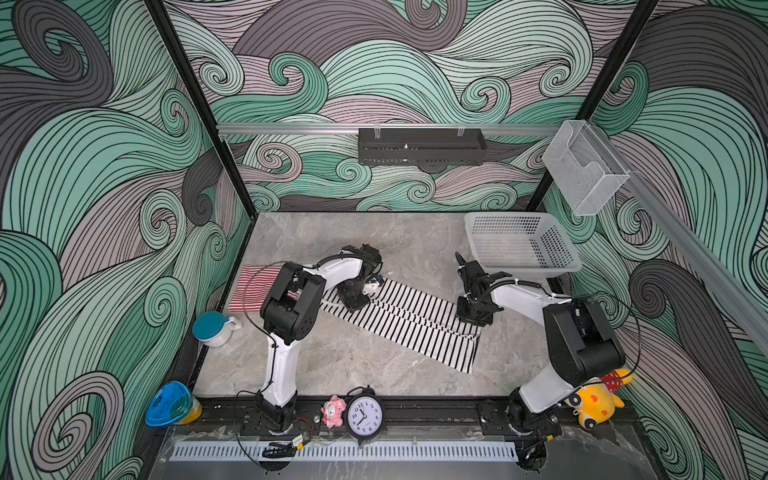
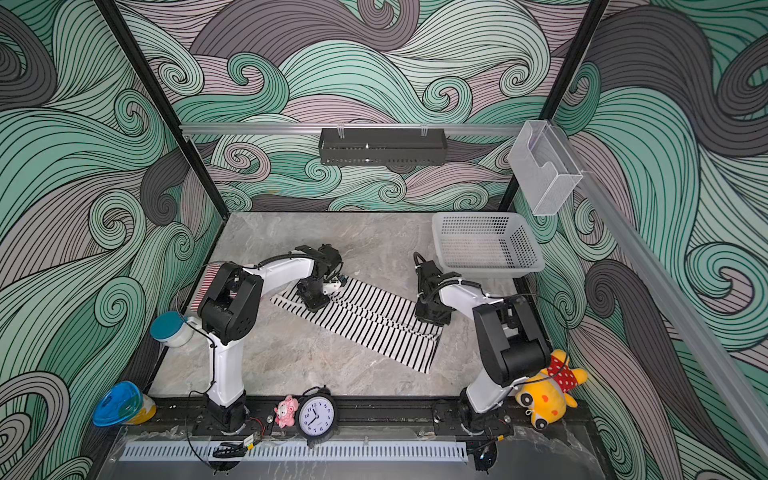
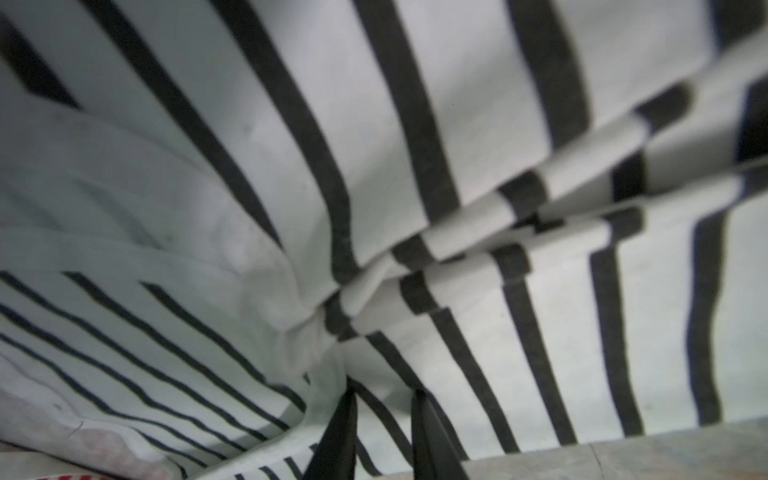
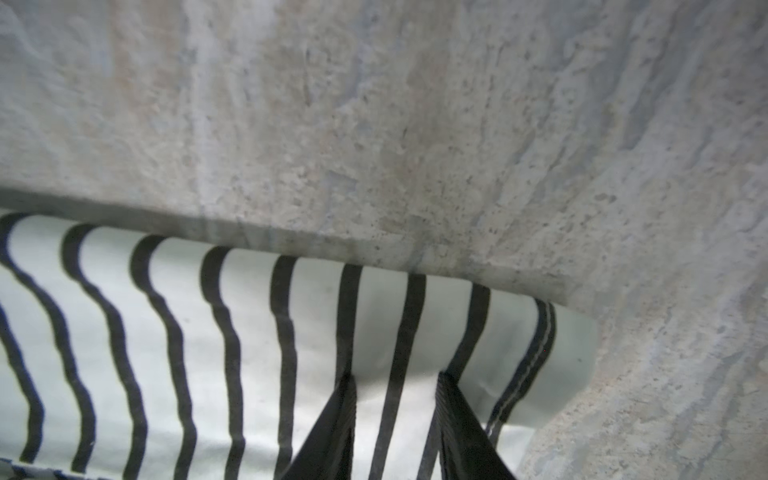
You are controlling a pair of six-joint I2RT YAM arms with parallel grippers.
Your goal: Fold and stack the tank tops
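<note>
Two part-open tools are at the black top [image 1: 415, 320], one near each end. It lies on the tabletop [image 1: 353, 365] as a long strip, running from the middle of the frame to the lower right. The left tool [image 1: 353, 301] is part open at the upper-left end, the right tool [image 1: 473, 318] at the edge by the other end. I think one end must swing over to the other. The red top [image 1: 253, 286] lies at the left, partly under the left arm.
</note>
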